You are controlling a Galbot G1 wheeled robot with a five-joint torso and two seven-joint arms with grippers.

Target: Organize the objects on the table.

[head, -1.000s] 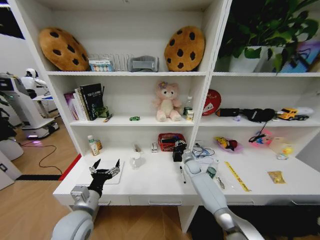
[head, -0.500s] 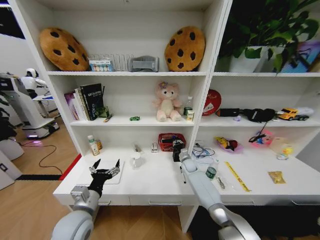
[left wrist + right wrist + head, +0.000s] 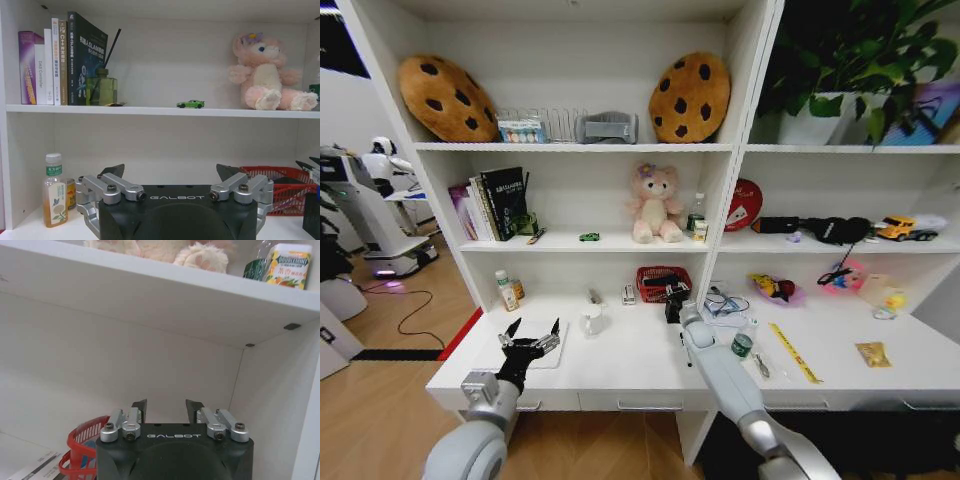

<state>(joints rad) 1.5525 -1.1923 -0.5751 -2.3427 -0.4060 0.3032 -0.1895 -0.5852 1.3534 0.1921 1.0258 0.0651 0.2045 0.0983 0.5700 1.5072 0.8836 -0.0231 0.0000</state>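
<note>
So the left claw [image 3: 531, 338] hangs over the near left part of the white desk [image 3: 630, 365], fingers spread wide with nothing between them, right above a flat pale item lying near the desk's front edge. In the left wrist view the same claw [image 3: 170, 172] is released, pointing at the back wall.

The right claw [image 3: 672, 297] reaches out to the far middle of the desk, just beside the red basket [image 3: 658, 281]. The right wrist view shows it [image 3: 163, 409] with jaws parted and empty, the basket [image 3: 82, 447] close by on one side.

The tiny green toy car [image 3: 589, 237] sits on the middle shelf, left of the pink teddy bear [image 3: 654, 204]; the left wrist view has the car [image 3: 190, 104] there too. A pen [image 3: 684, 349] lies on the desk next to the right arm, and a small green-topped container [image 3: 742, 345] stands just to the right of it.
</note>
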